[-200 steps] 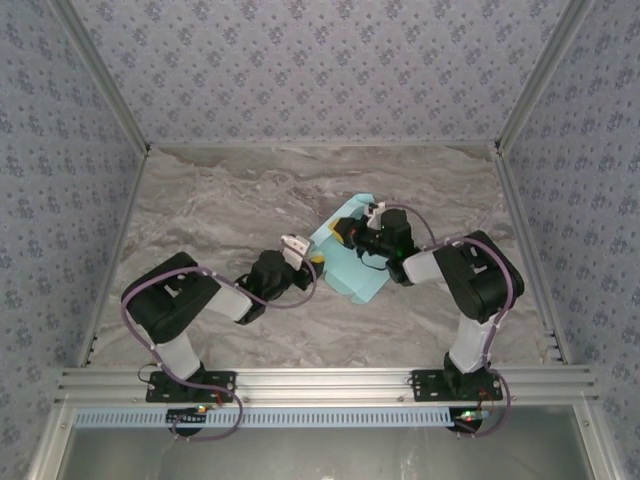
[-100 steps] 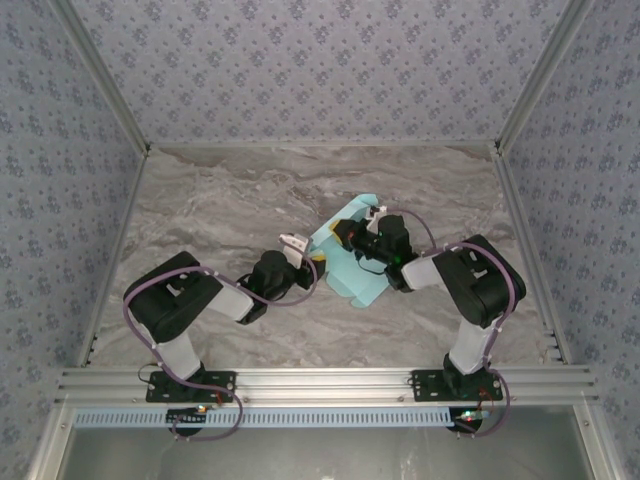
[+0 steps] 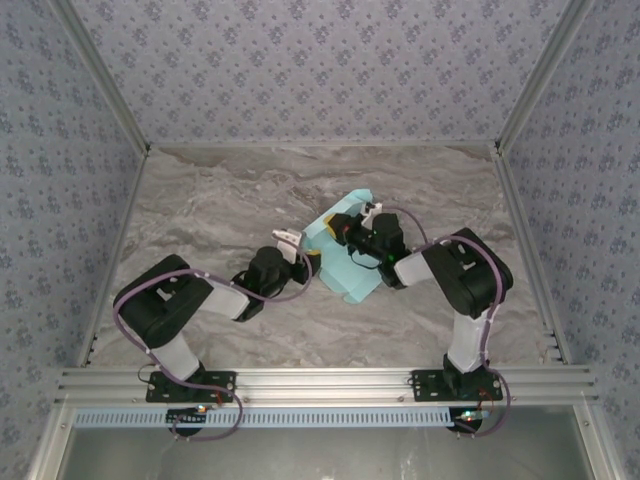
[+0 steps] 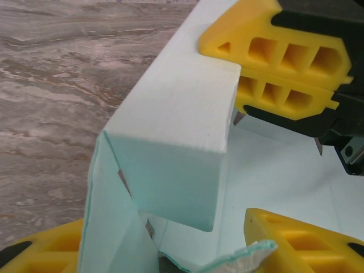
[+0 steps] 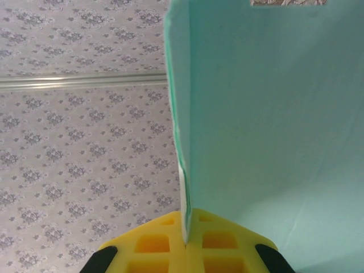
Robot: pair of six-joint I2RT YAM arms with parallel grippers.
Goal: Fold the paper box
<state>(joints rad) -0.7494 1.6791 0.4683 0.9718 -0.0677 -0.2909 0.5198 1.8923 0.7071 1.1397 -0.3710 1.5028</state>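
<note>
The paper box (image 3: 350, 272) is pale light-blue card, partly folded, lying mid-table between both arms. In the left wrist view the paper box (image 4: 170, 142) shows a raised folded panel and a side wall. My right gripper (image 3: 346, 232) is shut on the box's upper panel, and its yellow fingers (image 4: 273, 62) pinch that panel's top edge. From the right wrist, the card (image 5: 273, 114) stands upright with its edge clamped in the right gripper (image 5: 186, 242). My left gripper (image 3: 300, 255) sits at the box's left side. The left gripper (image 4: 165, 244) is open, with a box wall and a flap between its spread fingers.
The grey marbled table (image 3: 220, 210) is walled by patterned panels at the back and on both sides (image 3: 320, 60). An aluminium rail (image 3: 320, 382) runs along the near edge by the arm bases.
The right gripper has shifted the box only very slightly. The left arm has moved only slightly, its gripper staying at the box's left side.
</note>
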